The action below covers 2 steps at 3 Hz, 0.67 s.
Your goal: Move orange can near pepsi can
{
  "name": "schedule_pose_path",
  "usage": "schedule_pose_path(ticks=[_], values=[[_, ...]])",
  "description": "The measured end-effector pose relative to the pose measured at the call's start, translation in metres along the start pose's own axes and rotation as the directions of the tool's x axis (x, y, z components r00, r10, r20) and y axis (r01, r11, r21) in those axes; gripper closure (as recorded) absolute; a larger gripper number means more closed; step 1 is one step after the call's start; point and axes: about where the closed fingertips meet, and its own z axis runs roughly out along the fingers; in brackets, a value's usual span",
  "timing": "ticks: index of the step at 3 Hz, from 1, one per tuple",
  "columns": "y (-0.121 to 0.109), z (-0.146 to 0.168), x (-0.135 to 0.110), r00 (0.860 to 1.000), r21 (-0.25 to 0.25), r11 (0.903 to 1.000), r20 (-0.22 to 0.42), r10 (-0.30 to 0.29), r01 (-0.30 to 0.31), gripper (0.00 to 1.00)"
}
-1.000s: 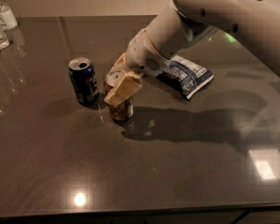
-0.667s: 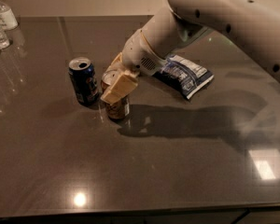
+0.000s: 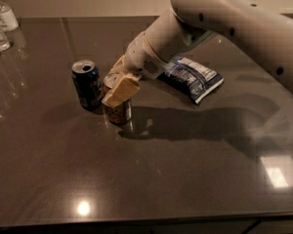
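The orange can (image 3: 119, 112) stands upright on the dark table (image 3: 161, 179), just right of the pepsi can (image 3: 87, 84) and almost touching it. The pepsi can is dark blue with an open silver top. My gripper (image 3: 112, 86) reaches in from the upper right and is opening around the orange can's upper part, with one tan finger (image 3: 120, 90) across its front and the other behind it. The can's top is mostly hidden by the fingers.
A blue-and-white chip bag (image 3: 193, 77) lies behind my arm, right of the cans. Clear water bottles (image 3: 0, 26) stand at the table's far left corner. The table's front edge runs along the bottom of the view.
My gripper has moved a little to the left with the orange can in it, closing the gap to the pepsi can. The pepsi can and the bag have not moved.
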Motion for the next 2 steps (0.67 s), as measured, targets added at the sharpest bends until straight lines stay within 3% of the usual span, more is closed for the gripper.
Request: schedule_pose_path(ticks=[2], values=[[0.0004,0.0016,-0.0028,1.000,-0.007,0.9999,0.001,-0.015,0.015,0.12]])
